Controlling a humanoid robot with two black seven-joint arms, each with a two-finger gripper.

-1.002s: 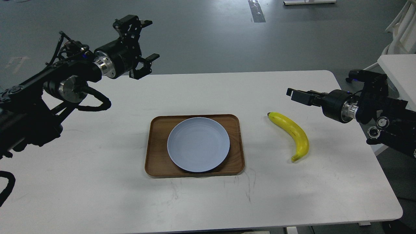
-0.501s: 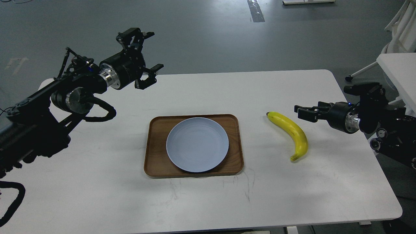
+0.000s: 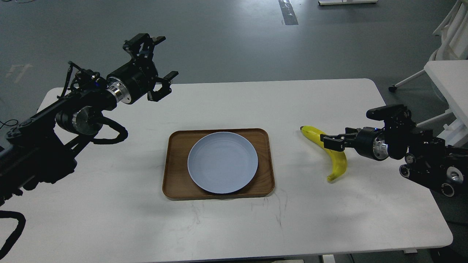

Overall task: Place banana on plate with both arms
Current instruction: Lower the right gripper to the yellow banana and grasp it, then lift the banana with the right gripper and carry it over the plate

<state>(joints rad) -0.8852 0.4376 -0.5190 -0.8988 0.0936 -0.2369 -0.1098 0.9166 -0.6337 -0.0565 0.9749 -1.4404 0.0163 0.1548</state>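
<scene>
The yellow banana (image 3: 339,163) lies on the white table, right of the tray, its dark stem tip pointing to the far left. The pale blue-grey plate (image 3: 222,162) sits on a brown wooden tray (image 3: 176,160) at the table's middle. My right gripper (image 3: 331,142) is low over the banana's middle and covers part of it; its fingers are wide open and I cannot see them clamped on the fruit. My left gripper (image 3: 161,61) is open and empty, held high above the table's far left, well away from the plate.
The white table (image 3: 109,219) ends close behind my right arm on the right. A second white table (image 3: 448,78) and white frame legs stand at the far right. Grey floor lies beyond the table's far edge.
My right gripper has come down and to the left, from above and right of the banana to over its middle. My left gripper shifted slightly. Banana and plate have not moved.
</scene>
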